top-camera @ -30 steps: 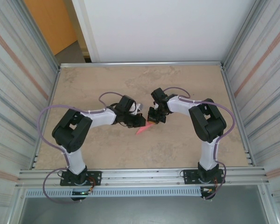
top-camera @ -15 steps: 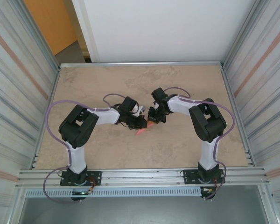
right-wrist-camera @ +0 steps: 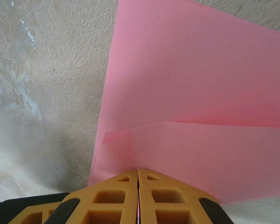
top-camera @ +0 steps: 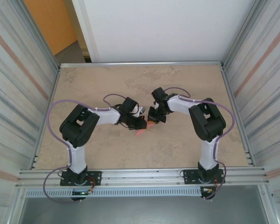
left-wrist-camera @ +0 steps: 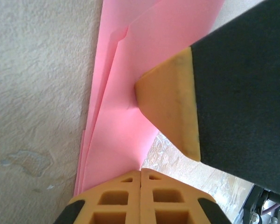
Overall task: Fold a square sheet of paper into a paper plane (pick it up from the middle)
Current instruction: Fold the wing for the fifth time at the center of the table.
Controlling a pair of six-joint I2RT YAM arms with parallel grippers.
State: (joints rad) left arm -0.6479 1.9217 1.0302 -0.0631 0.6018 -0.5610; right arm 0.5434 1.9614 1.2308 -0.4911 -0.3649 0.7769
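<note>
Two grippers meet overhead, pink paper (top-camera: 142,131) between them on the table (top-camera: 102,154). Left wrist: my left gripper (left-wrist-camera: 140,173) is clenched on the layered fold. Right wrist: my right gripper (right-wrist-camera: 138,171) clamps another edge. I judge we're mid-crease; next needs an aligned, flat press.

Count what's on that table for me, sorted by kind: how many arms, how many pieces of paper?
robot arms: 2
pink folded paper: 1
Total: 3
</note>
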